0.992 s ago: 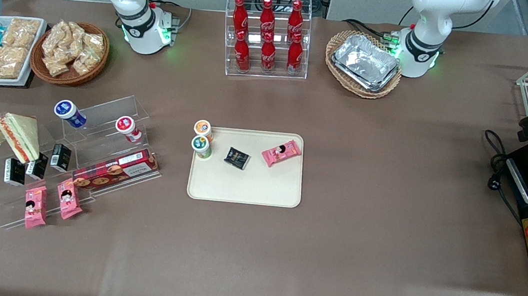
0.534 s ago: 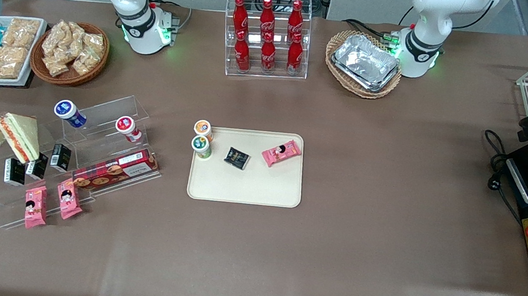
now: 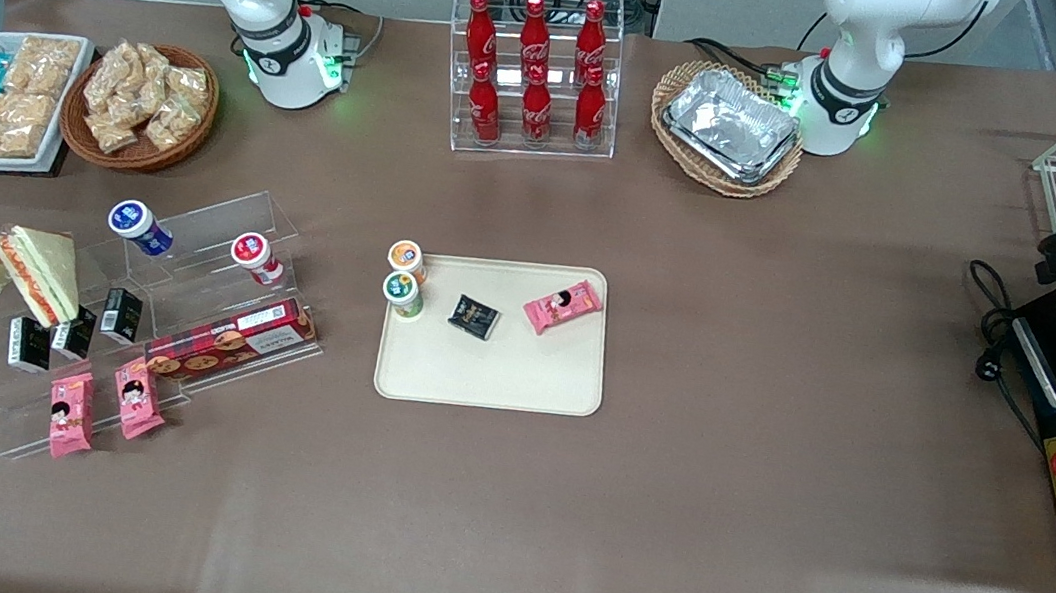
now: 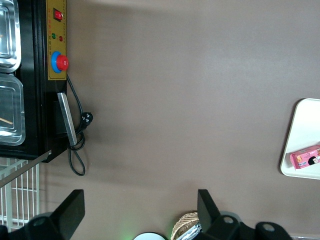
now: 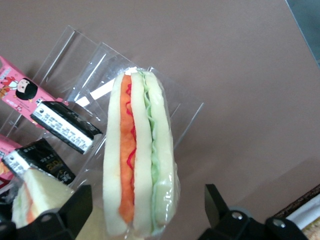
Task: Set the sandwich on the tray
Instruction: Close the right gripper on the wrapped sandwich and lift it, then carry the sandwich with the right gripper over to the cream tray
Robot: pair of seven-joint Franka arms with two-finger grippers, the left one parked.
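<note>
**Gripper lined up over sandwich, no grasp**

Sandwich [image 5: 137, 155] stands on edge on the clear acrylic rack [image 3: 186, 295] at the working arm's end of the table, its narrow width suited to a pinch. Gripper [image 5: 145, 212] hovers above it, fingers [image 5: 75, 207] spread wide on either side, holding nothing. Tray [image 3: 518, 376] sits mid-table, well apart

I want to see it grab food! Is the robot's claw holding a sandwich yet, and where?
Nothing is held yet. The gripper hangs open above the sandwich on the clear stand, one finger on each side, not touching it.
</note>
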